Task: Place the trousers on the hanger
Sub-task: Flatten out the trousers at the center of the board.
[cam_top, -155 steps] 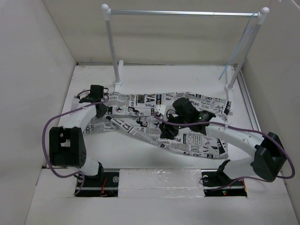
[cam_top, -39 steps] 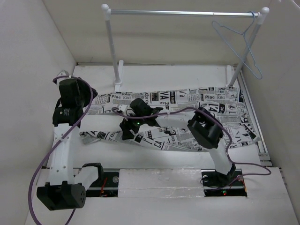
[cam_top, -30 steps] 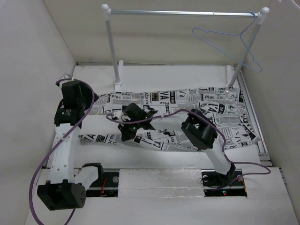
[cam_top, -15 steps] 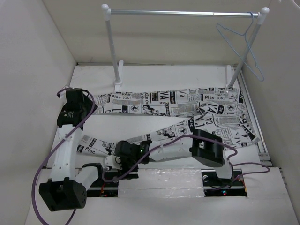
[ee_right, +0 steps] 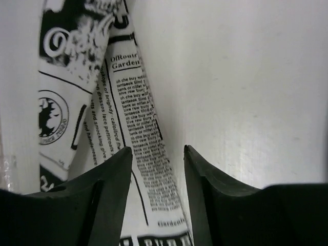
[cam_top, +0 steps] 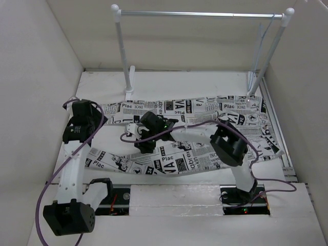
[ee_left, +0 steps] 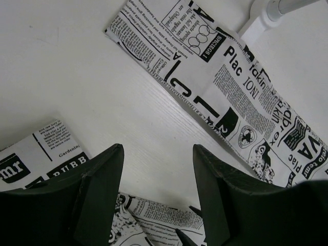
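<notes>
The trousers (cam_top: 241, 120) lie flat on the white table, waist at the right and both legs running left. The upper leg (ee_left: 230, 92) ends near the rack's left foot. The lower leg (cam_top: 154, 164) reaches toward the front left. My right gripper (cam_top: 144, 145) hovers open over the lower leg's far edge (ee_right: 128, 128), and its wrist view (ee_right: 156, 149) shows the cloth's edge between the fingers. My left gripper (cam_top: 82, 134) is open over bare table (ee_left: 158, 148) between the two leg ends. The hanger (cam_top: 258, 48) hangs edge-on from the rail's right end.
A rack with white posts and a silver rail (cam_top: 200, 14) stands at the back. Its left foot (cam_top: 128, 93) (ee_left: 266, 15) is close to the upper leg. White walls close in both sides. Purple cables (cam_top: 133, 134) trail from both arms.
My right gripper pulled the lower leg toward the front edge, let go, and came back to mid-table, open. That leg now lies straighter and nearer. The hanger has swung on the rail.
</notes>
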Controlling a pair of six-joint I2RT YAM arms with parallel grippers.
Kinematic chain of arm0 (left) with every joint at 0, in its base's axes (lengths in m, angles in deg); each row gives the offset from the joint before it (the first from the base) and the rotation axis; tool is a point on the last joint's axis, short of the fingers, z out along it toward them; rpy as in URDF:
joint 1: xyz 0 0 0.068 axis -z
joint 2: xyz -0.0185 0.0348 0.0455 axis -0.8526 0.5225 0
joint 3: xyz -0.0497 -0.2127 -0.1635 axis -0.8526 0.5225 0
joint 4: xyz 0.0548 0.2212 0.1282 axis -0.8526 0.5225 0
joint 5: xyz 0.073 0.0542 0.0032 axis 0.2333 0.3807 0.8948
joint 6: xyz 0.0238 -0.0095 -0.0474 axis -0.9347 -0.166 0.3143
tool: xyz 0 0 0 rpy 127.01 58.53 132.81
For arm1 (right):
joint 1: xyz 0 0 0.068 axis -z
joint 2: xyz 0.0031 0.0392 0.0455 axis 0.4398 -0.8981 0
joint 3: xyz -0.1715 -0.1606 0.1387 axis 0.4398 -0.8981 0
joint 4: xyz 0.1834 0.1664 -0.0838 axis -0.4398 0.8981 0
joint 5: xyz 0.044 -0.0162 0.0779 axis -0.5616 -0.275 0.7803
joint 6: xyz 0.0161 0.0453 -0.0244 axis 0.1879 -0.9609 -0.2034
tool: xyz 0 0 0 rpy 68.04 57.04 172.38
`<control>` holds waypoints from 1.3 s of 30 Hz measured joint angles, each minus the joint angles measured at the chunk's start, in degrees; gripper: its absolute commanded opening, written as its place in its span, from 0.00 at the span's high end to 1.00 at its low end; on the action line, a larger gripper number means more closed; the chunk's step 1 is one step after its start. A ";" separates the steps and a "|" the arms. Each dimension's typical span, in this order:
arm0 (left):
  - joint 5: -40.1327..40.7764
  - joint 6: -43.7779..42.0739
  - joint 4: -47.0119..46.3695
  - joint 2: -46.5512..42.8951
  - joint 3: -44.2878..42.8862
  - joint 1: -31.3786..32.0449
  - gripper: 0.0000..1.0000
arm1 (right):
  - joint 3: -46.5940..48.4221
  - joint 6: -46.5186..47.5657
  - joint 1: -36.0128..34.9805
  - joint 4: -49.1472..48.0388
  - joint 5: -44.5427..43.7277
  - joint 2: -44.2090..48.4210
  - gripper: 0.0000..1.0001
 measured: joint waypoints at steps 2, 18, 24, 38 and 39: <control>-0.35 -0.07 -0.07 -0.46 0.66 0.00 0.48 | 1.14 0.87 -0.02 0.59 1.36 -3.98 0.47; -3.65 -1.44 -1.27 -0.44 3.58 0.00 0.48 | 1.75 -0.63 4.26 -0.07 9.16 -7.37 1.00; -6.14 -2.60 -2.51 0.76 3.89 0.46 0.49 | 1.68 -5.14 12.48 -2.47 6.73 -5.40 1.00; -9.20 -4.42 -9.73 8.96 6.16 2.34 0.63 | -3.39 -8.24 12.15 -5.14 4.35 1.05 1.00; -8.33 -4.66 -10.23 10.82 5.73 2.91 0.62 | -4.85 -8.70 12.15 -5.05 4.48 2.43 1.00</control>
